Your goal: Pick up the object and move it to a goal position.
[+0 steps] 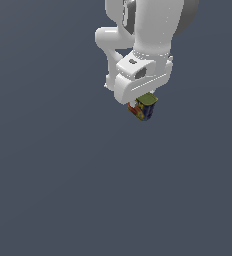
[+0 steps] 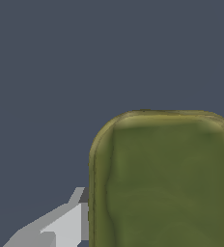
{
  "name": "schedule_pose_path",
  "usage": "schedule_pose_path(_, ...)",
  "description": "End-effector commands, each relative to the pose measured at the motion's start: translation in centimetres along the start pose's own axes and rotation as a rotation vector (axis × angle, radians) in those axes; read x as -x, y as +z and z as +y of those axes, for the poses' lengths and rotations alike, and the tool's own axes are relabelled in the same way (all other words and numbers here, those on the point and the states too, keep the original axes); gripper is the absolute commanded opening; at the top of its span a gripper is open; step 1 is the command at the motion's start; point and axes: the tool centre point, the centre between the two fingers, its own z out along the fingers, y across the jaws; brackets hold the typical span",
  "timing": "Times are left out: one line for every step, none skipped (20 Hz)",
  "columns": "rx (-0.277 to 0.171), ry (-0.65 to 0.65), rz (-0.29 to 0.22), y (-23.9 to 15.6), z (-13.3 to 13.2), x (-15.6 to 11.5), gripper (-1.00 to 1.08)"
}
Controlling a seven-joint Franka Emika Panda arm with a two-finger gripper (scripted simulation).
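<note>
The object is a small boxy can (image 1: 147,111) with an olive-green top, dark blue sides and red-yellow label marks. In the exterior view it sits right under the white hand, between the fingers of my gripper (image 1: 142,105). The fingers themselves are mostly hidden there by the hand and the can. In the wrist view the can's olive-green top (image 2: 164,183) fills much of the picture, very close to the camera. One grey finger (image 2: 68,223) lies against its side. The other finger is out of the picture. The gripper is shut on the can.
A flat, plain dark grey-blue ground (image 1: 63,175) lies all around. The white arm (image 1: 148,25) reaches in from the top of the exterior view. No goal marker shows in either view.
</note>
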Motion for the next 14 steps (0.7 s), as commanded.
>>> schedule_pose_path(0.001, 0.0, 0.003, -2.9, -0.5, 0.4, -1.0)
schedule_pose_path(0.001, 0.0, 0.003, -3.9, -0.7, 0.5, -1.0)
schedule_pose_path(0.001, 0.0, 0.003, -4.9, -0.9, 0.6, -1.0)
schedule_pose_path(0.001, 0.0, 0.003, -5.8, -1.0, 0.7, -1.0)
schedule_pose_path(0.001, 0.0, 0.003, -6.6, -1.2, 0.8, -1.0)
schedule_pose_path(0.001, 0.0, 0.003, -7.4, -1.3, 0.9, -1.0)
schedule_pose_path(0.001, 0.0, 0.003, -8.1, -1.5, 1.0, -1.0)
schedule_pose_path(0.001, 0.001, 0.003, -8.8, -1.5, 1.1, -1.0)
schedule_pose_path(0.001, 0.001, 0.003, -9.4, -1.6, 1.1, -1.0)
schedule_pose_path(0.001, 0.001, 0.003, -9.9, -1.7, 1.2, -1.0)
schedule_pose_path(0.001, 0.001, 0.003, -10.4, -1.8, 1.2, -1.0)
schedule_pose_path(0.001, 0.001, 0.003, -10.8, -1.9, 1.2, -1.0)
schedule_pose_path(0.001, 0.001, 0.003, -11.2, -1.9, 1.3, -1.0)
schedule_pose_path(0.001, 0.001, 0.003, -11.5, -1.9, 1.3, -1.0)
